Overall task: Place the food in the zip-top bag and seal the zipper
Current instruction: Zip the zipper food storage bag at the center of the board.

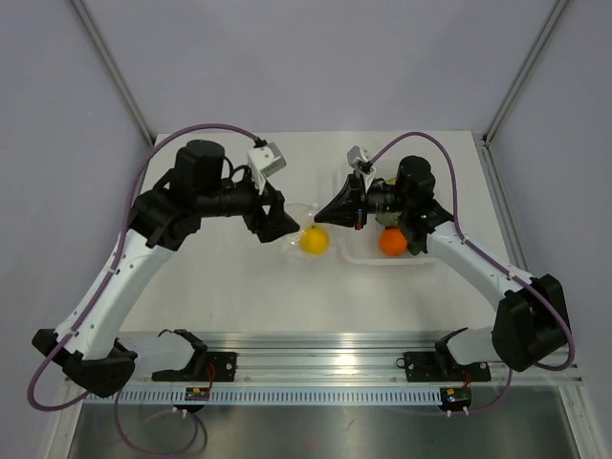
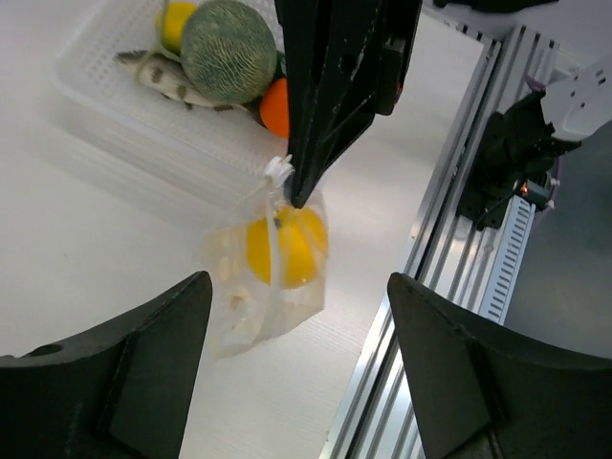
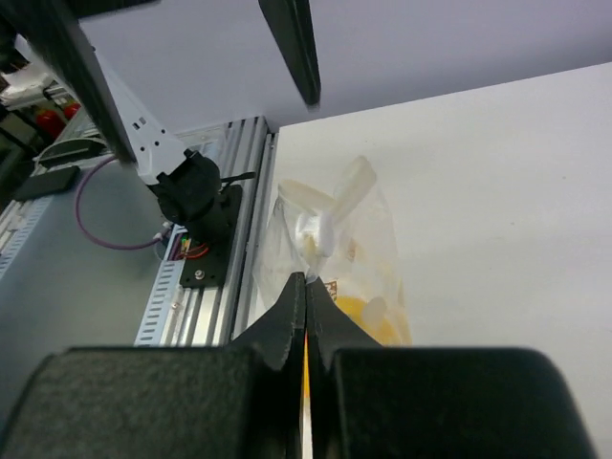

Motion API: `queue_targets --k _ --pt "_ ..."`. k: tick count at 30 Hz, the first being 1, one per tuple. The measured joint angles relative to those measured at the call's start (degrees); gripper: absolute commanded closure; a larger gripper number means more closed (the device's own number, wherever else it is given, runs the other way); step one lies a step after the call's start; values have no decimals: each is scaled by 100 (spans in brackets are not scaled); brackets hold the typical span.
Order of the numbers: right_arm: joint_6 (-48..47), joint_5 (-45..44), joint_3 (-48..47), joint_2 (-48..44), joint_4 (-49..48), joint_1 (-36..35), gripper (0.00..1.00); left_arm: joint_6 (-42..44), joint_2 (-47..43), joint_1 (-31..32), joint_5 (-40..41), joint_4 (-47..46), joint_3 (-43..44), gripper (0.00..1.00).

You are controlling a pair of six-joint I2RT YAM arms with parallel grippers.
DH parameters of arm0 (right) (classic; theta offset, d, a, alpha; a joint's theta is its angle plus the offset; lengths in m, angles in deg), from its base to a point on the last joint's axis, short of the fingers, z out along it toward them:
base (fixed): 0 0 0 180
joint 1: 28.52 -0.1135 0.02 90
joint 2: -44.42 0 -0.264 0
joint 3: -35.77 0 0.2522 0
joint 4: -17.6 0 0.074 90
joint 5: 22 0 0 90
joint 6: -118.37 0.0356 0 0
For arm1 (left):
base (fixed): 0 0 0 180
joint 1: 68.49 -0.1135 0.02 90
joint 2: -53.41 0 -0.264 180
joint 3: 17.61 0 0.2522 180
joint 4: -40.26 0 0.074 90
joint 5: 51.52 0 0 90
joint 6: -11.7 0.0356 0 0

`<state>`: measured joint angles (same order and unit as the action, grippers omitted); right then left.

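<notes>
Clear crinkled plastic: zip-top bag [image 2: 239, 301] near centre of table [image 1: 220, 287], yellow food [image 2: 287, 251] inside. Right end effector [image 3: 306, 292] pressed together, pinching bag's mouth edge by zipper [image 2: 274, 206]. Left end effector [image 2: 298, 287] spread wide, holding nothing, facing bag. Risk: single pinch anchors bag; sliding along zipper may drag or twist it, leaving seal partial. How much is sealed, cannot tell.
</notes>
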<state>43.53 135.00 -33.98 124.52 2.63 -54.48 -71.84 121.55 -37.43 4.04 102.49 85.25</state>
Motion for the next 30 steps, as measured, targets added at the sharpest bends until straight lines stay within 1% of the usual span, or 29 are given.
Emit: queue_targets --k 2,5,8,9,10,12,16,19,21,25,30 --pt "-916 -302 -321 -184 1154 -133 100 4 116 280 225 -13 -90 21" --pt "-1869 -647 -503 -387 2398 -236 100 7 122 439 304 -262 -527 22" --pt "-2455 -855 -501 -516 3270 -251 100 20 83 437 297 -616 -927 26" --pt "-2579 -911 -501 -540 3462 -254 100 42 83 439 286 -702 -1008 29" --pt "-2706 -944 -501 -568 3659 -256 100 68 81 437 269 -820 -1082 34" --pt "-2903 -1008 -492 -638 3985 -256 100 114 79 439 203 -988 -1169 35" --pt "-3082 -1043 -481 -763 4282 -258 100 98 81 450 24 -1298 -1207 35" --pt "-3112 -1038 -481 -817 4358 -260 100 -48 81 490 -48 -1683 -1314 43" --pt "-3128 -1034 -481 -822 4363 -260 100 -236 76 535 -92 -2168 -1563 46" --pt "-3128 -1014 -481 -824 4363 -262 100 -461 109 597 -205 -2660 -1971 47" --pt "-3143 -942 -481 -841 4369 -262 100 -734 170 608 -455 -3067 -2138 48"
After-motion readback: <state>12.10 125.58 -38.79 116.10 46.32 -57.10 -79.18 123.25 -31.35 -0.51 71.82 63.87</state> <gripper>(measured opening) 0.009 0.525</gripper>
